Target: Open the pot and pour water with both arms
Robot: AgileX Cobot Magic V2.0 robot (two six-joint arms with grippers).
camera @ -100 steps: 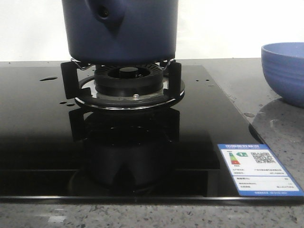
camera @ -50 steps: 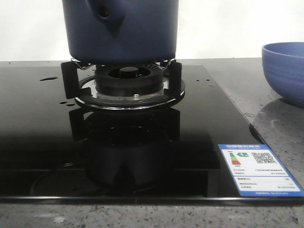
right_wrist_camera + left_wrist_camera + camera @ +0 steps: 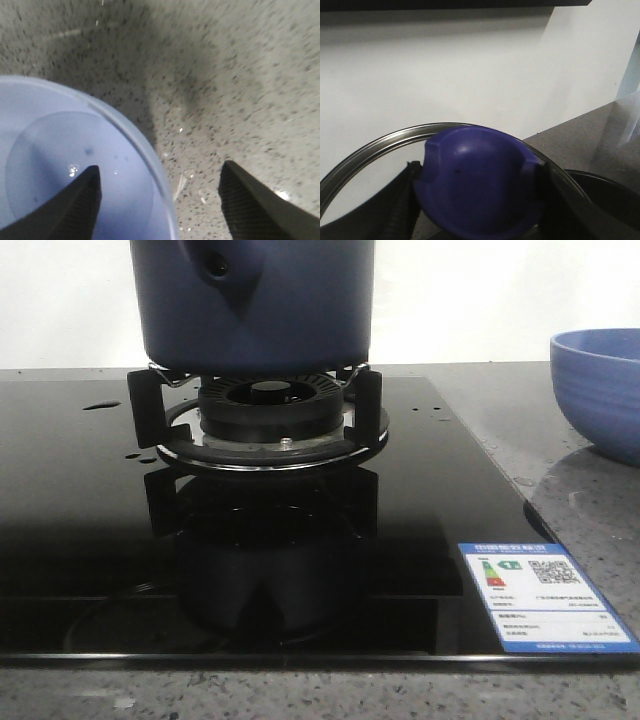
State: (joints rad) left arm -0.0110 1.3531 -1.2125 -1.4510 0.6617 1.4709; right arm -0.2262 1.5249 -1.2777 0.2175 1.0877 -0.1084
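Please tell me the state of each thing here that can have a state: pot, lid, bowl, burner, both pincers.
pot: upright on the burner stand
lid: held by its blue knob
bowl: upright, few drops inside
burner: no flame visible
left pincer: shut on knob
right pincer: open, straddling the bowl rim

The pot [image 3: 255,305] is cut off at the front view's top edge, hiding its rim. The bowl [image 3: 600,390] runs off the right edge. The label's [image 3: 545,595] small print is unreadable.

Matte pot [image 3: 255,305], glossy black glass hob [image 3: 90,530], speckled stone counter [image 3: 240,75].
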